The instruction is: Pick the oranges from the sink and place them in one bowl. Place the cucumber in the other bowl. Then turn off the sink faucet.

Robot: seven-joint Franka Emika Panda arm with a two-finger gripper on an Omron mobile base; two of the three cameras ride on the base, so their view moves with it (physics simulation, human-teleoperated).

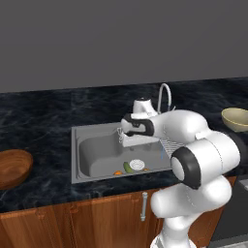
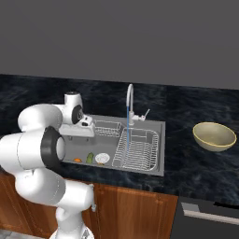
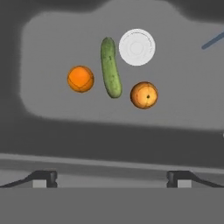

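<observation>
Above the sink [image 1: 97,140], the gripper [image 3: 112,179] hung over the basin with its fingers [image 3: 43,178] spread wide apart and nothing between them. From the left base view the gripper [image 1: 121,137] sat over the basin's back part, just beside the faucet's side of the sink; from the right base view it [image 2: 88,125] hovered at the sink's [image 2: 158,149] left half.

Below it, on the basin floor near the drain [image 3: 137,47], lay the cucumber [image 3: 110,67], just beside the drain, with one orange [image 3: 80,78] on one side of it and the second orange [image 3: 144,95] on the other, both close to the cucumber but not clearly touching it. The same group showed at the sink's near edge: cucumber [image 1: 128,167], orange [image 1: 117,172], drain [image 1: 137,164]; also cucumber [image 2: 89,158], orange [image 2: 77,160].

At the back rim of the sink stood the faucet [image 1: 165,94], [image 2: 129,100], with a thin blue stream [image 2: 127,128] falling onto the basin floor. Well left of the sink on the counter [image 1: 43,121] sat the brown bowl [image 1: 12,167]. Well right of the sink sat the yellow bowl [image 1: 236,118], [image 2: 214,136].
</observation>
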